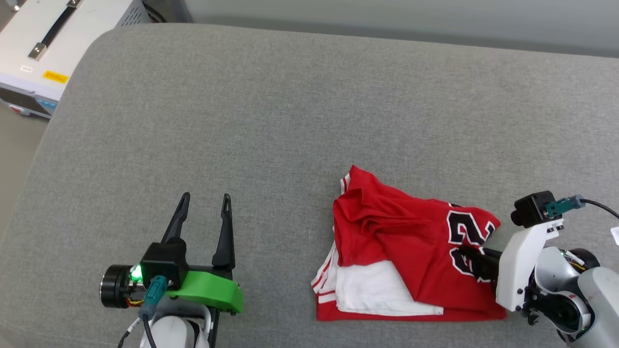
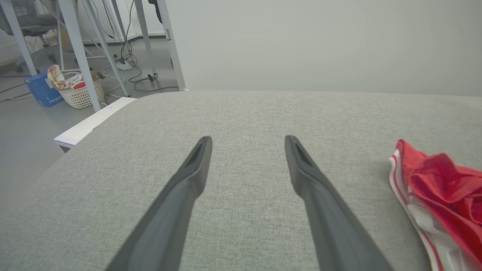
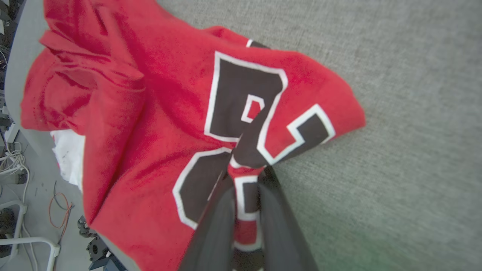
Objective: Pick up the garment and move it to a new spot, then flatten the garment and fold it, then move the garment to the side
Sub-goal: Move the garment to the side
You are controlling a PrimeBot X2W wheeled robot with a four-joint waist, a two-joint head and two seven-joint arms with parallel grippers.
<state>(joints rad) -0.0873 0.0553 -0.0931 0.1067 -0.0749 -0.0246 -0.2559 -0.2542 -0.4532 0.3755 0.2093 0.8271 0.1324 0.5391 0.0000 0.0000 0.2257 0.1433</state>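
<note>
**Head view says it all: right claw has the shirt, left one's just parked**

So the garment (image 1: 411, 251) is sitting partly folded on the gray tabletop (image 1: 290, 106), down around 5 o'clock in the head view. It's not flat on top. Red body is bunched on top, with a white sleeve poking out at the garment's 7 o'clock. The long side runs roughly 9-to-3.

The right claw (image 1: 466, 256) is clenched on a pinch of fabric at the garment's 3 o'clock edge, right on the black number print (image 3: 244, 101). The right wrist view shows cloth squeezed between the two dark fingers, so that's a real grip.

The left claw (image 1: 205, 197) is spread wide, holding nothing, over bare tabletop well off at the garment's 9 o'clock.

The bit that matters, imo: nearly the whole shirt lies toward 9 o'clock from the pinch. So any lift or drag has the bulk trailing behind that one edge grab. Thin fabric, single pinch, so I'd guess it hangs and swings rather than travelling neatly. The right arm is clearly the one doing the carrying here.
</note>
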